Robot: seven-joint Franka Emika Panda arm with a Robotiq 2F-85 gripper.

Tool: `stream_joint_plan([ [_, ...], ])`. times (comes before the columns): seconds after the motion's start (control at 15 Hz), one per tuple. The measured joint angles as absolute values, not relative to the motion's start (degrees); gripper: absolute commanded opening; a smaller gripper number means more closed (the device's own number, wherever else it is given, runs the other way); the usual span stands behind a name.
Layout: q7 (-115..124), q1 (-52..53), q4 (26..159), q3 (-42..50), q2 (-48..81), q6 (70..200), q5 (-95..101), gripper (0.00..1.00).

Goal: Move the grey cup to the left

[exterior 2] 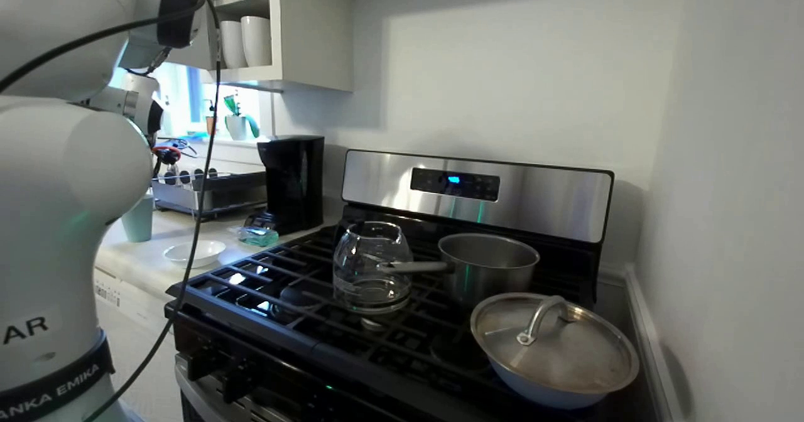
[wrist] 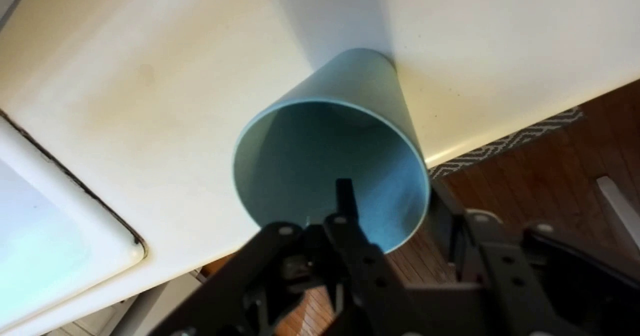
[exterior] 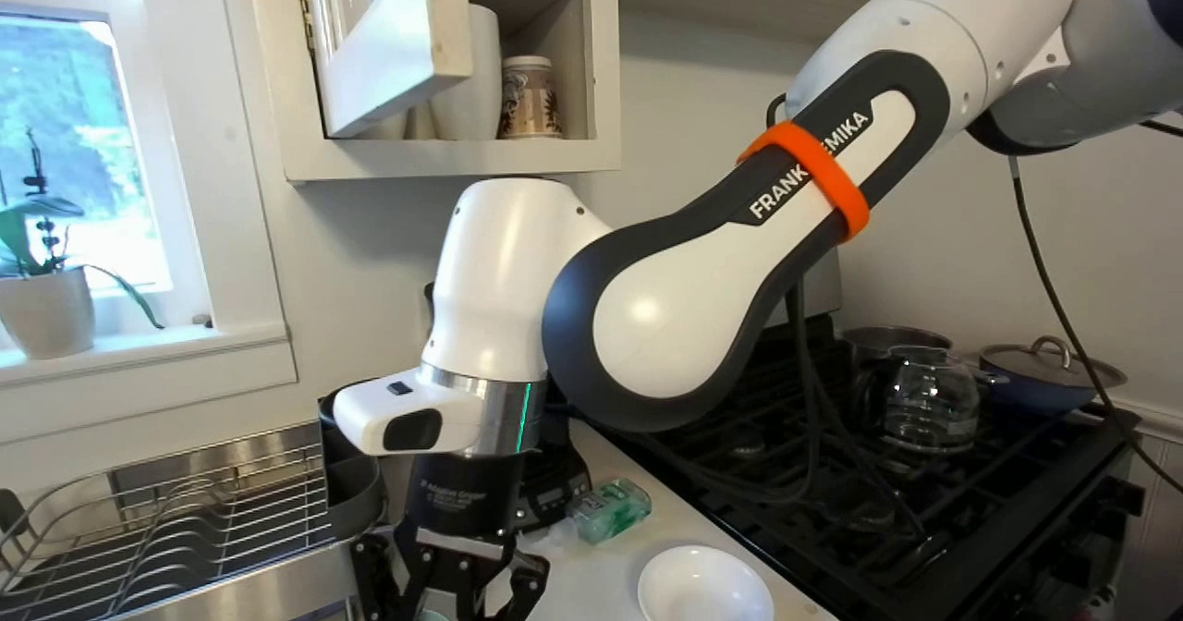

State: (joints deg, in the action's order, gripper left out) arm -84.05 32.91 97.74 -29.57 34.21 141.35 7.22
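Glass carafe (exterior 2: 361,271) standing near centre in an exterior view, saucepan (exterior 2: 483,277) sitting right of it, lidded pan (exterior 2: 553,359) resting lower right, potted plant (exterior: 46,302) standing far left in an exterior view, dish rack (exterior: 268,584) sitting lower left.

One each: cup (wrist: 332,138), bowl (exterior: 704,586), carafe (exterior 2: 369,291), apparently bottle (exterior: 610,512); two pots (exterior 2: 493,277) (one lidded).

an exterior view looks past the near robot arm (exterior: 684,325) toward the wall cabinet (exterior: 453,159); an exterior view faces across the gas stove (exterior 2: 427,321); both share the glass carafe (exterior 2: 361,266). the wrist view looks closely down into the blue-green cup (wrist: 320,148).
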Motion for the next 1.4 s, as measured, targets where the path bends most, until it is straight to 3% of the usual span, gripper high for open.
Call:
stream_joint_plan([
  [0.27, -83.6, 32.3, 96.8, -31.1, 33.3, 141.3, 5.8, 1.0],
  [0.53, -76.1, 30.0, 101.7, -33.7, 27.0, 141.4, -0.6, 1.0],
  [0.93, -57.9, 28.0, 119.2, -34.1, 10.2, 141.0, -2.1, 1.0],
  [1.4, -50.4, 25.1, 130.0, -27.2, -10.2, 125.8, -7.1, 1.0],
])
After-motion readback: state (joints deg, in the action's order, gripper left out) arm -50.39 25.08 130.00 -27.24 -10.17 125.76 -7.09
